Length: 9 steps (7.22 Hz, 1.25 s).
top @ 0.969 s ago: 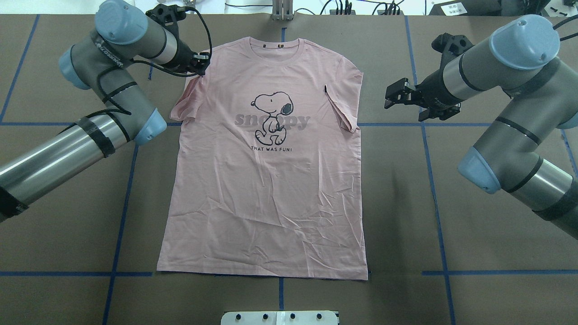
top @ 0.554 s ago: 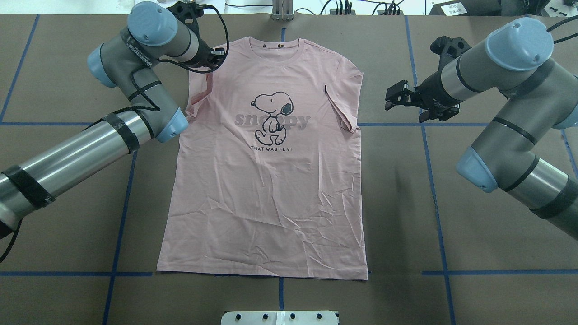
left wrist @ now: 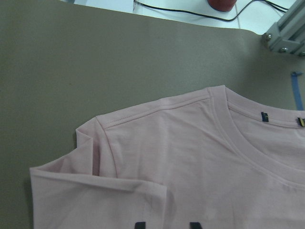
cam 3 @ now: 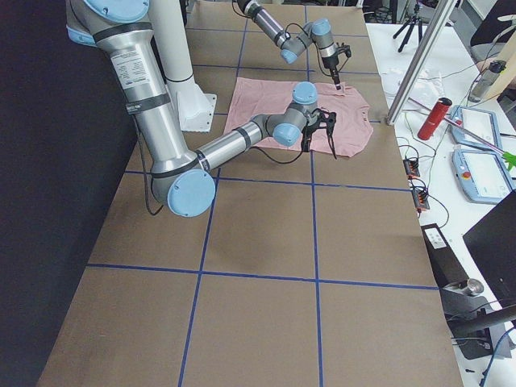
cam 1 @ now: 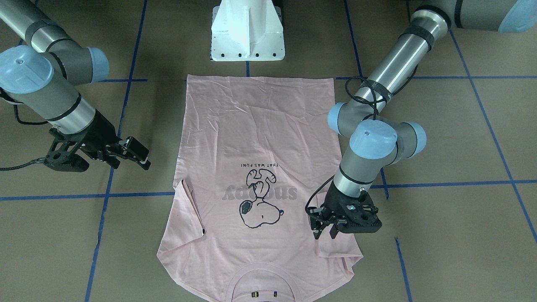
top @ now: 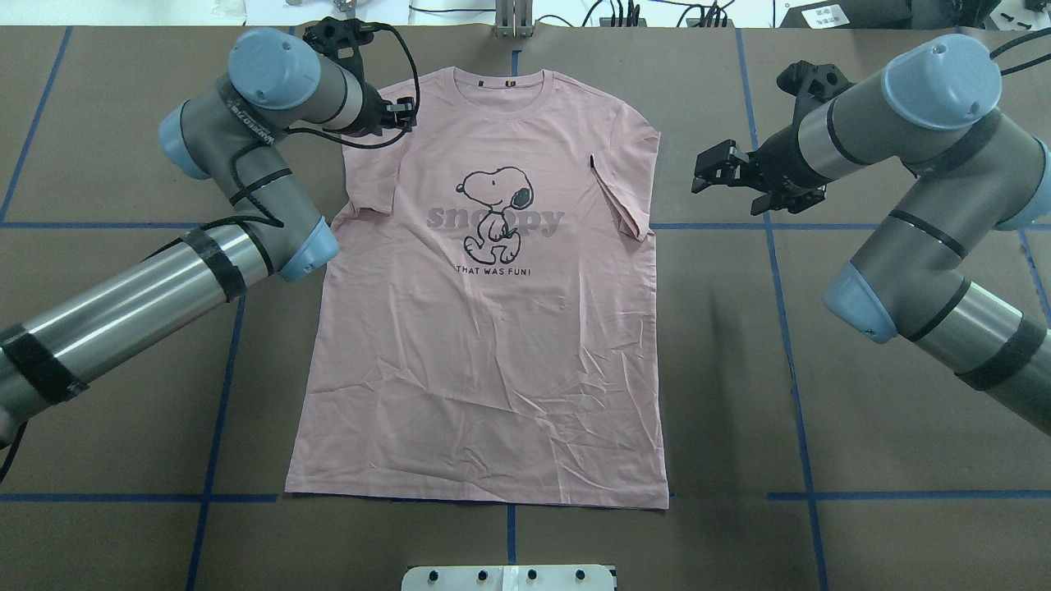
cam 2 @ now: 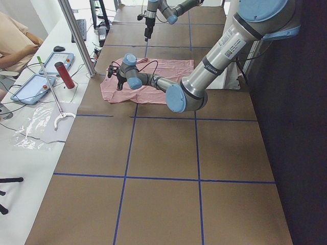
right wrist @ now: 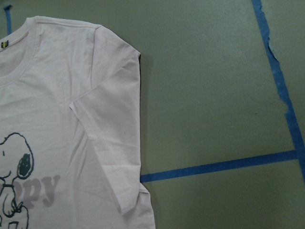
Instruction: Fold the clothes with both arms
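Note:
The pale pink Snoopy T-shirt [top: 484, 353] lies flat and face up on the brown table, collar at the far side. Both sleeves are folded inward onto the body. My left gripper [top: 404, 113] hovers over the shirt's left shoulder, open and empty; it shows beside the folded sleeve in the front view [cam 1: 324, 233]. The left wrist view shows that shoulder and folded sleeve [left wrist: 100, 191]. My right gripper [top: 708, 168] is open and empty, off the cloth beside the right sleeve [right wrist: 109, 143]. It also shows in the front view [cam 1: 146, 158].
The white pedestal base [cam 1: 247, 29] stands at the shirt's hem side. Blue tape lines [top: 788, 345] cross the table. Past the far edge is a white bench with tablets and a red bottle [cam 2: 65, 75]. A person [cam 2: 15, 41] sits there.
My left gripper carried the left sleeve to the right, folded it onto the shirt and let go. My right gripper shifted slightly toward the far side.

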Available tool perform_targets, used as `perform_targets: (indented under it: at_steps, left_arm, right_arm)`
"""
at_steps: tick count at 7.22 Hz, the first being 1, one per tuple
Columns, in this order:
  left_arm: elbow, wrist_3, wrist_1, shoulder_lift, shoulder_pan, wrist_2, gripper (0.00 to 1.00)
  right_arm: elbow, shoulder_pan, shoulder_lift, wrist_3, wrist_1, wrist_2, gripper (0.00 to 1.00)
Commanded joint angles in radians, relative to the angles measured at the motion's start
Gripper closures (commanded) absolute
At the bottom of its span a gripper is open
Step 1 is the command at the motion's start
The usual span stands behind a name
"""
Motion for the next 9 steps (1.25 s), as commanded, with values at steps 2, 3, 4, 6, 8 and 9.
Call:
perform_targets:
  at_steps: [2, 3, 4, 6, 8, 9]
  left_arm:
    - [-0.397, -0.014, 0.025, 0.268, 0.027, -0.016, 0.34]
    - [-0.529, -0.078, 0.023, 0.388, 0.027, -0.107, 0.35]
    - [-0.574, -0.092, 0.023, 0.430, 0.024, -0.173, 0.35]
    - [-0.573, -0.097, 0.022, 0.433, 0.027, -0.176, 0.31]
    - [-0.564, -0.097, 0.022, 0.433, 0.027, -0.174, 0.28]
    - [-0.566, -0.097, 0.022, 0.433, 0.027, -0.174, 0.27]
  right_arm:
    - [0.098, -0.113, 0.010, 0.243, -0.020, -0.065, 0.00]
    - [0.194, -0.240, -0.038, 0.306, -0.043, -0.229, 0.02]
    - [0.297, -0.401, -0.074, 0.325, -0.140, -0.433, 0.03]
    - [0.353, -0.580, -0.091, 0.390, -0.257, -0.576, 0.03]
    - [0.381, -0.661, -0.142, 0.583, -0.259, -0.582, 0.06]
    - [0.381, -0.703, -0.159, 0.664, -0.262, -0.612, 0.10]
